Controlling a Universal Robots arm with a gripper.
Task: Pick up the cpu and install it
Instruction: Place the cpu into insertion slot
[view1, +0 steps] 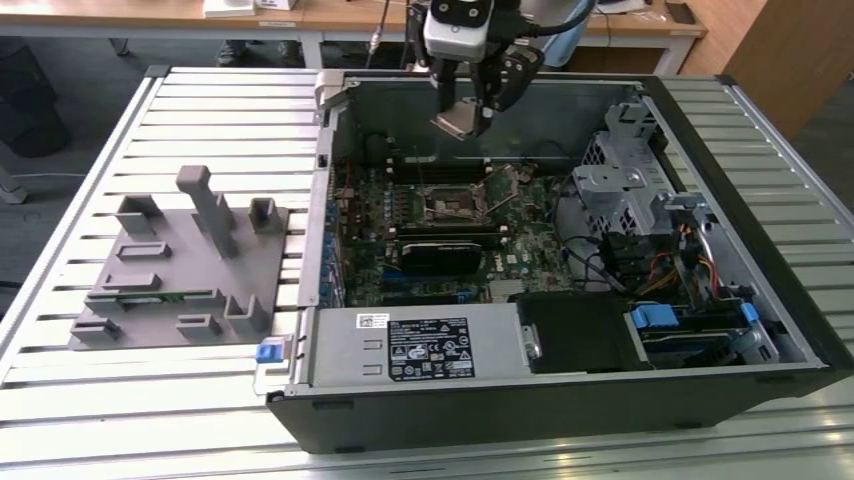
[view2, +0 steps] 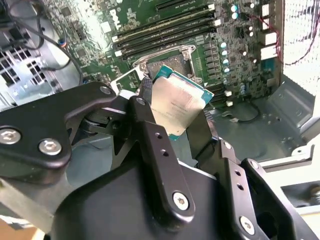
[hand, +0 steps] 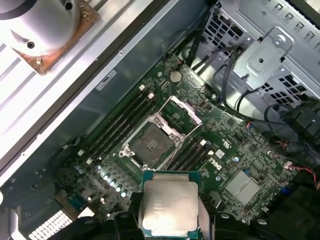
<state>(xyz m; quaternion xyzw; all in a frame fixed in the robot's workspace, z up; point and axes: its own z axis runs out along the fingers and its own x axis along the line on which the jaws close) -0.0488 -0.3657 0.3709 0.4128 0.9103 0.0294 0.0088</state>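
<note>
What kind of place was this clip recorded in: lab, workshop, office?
Probably a robotics lab or test bench: an open computer case lies on a slotted metal table, a grey parts holder sits beside it, and wooden desks run behind. The gripper holds the cpu over the case.

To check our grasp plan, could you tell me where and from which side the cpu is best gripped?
By two opposite thin edges, fingers closing in from either side of the flat square; the cpu is likely too thin to pinch otherwise. The gripper holds it that way here, silver top bare, in the air apart from the open socket.
</note>
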